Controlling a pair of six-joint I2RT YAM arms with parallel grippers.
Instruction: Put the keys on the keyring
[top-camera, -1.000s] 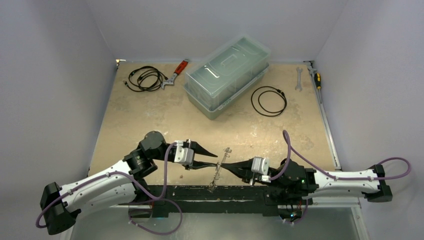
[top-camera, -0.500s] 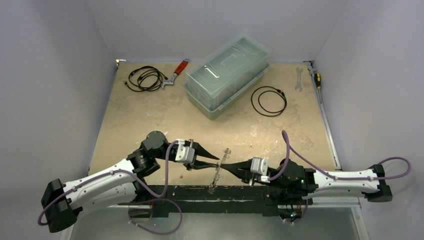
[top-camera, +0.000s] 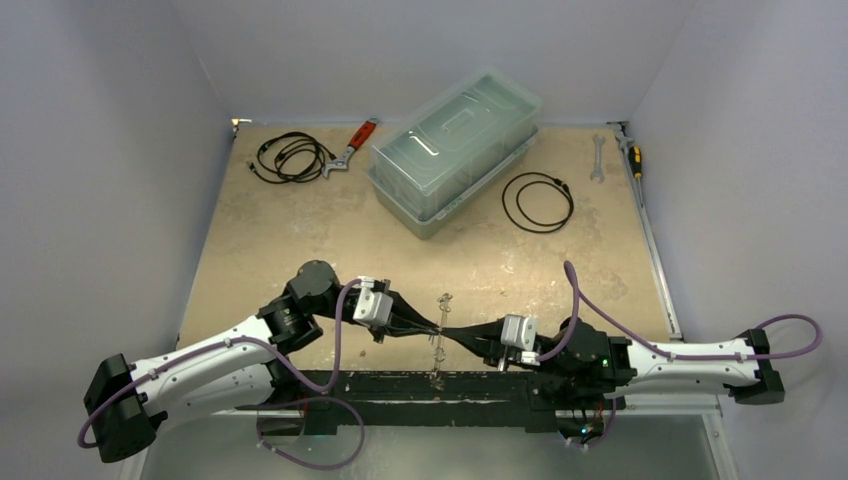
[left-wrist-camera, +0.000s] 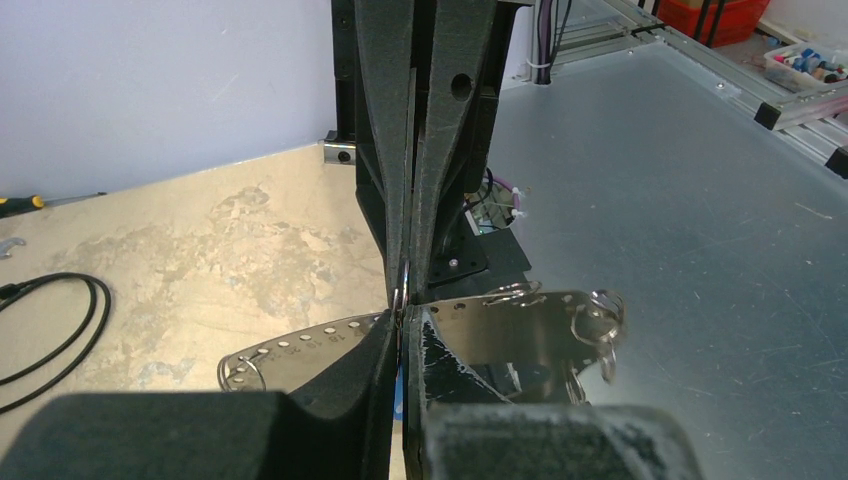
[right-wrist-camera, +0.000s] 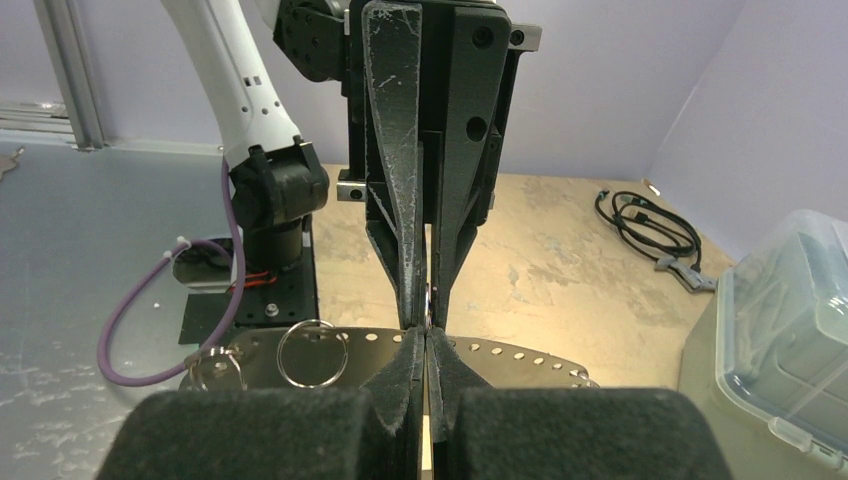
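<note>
The keyring (top-camera: 441, 338) stands on edge between my two grippers near the table's front. In the wrist views it is a silvery curved band (left-wrist-camera: 300, 343) (right-wrist-camera: 520, 355) with small holes along its rim. Small split rings (right-wrist-camera: 312, 352) (left-wrist-camera: 598, 318) hang from it. My left gripper (top-camera: 431, 327) (left-wrist-camera: 402, 318) is shut, with a sliver of blue, the blue-headed key (left-wrist-camera: 398, 392), between its fingers. My right gripper (top-camera: 453, 332) (right-wrist-camera: 427, 335) is shut tip to tip against it. A small ring (right-wrist-camera: 427, 298) on the rim is pinched where the tips meet. Other keys are hidden.
A clear lidded plastic box (top-camera: 455, 150) sits at the back centre. Black cable coils lie at its right (top-camera: 537, 201) and at back left (top-camera: 290, 157), beside a red-handled wrench (top-camera: 352, 147). A spanner (top-camera: 598, 157) and screwdriver (top-camera: 633, 155) lie at back right. A black rail (top-camera: 430, 385) runs along the front edge.
</note>
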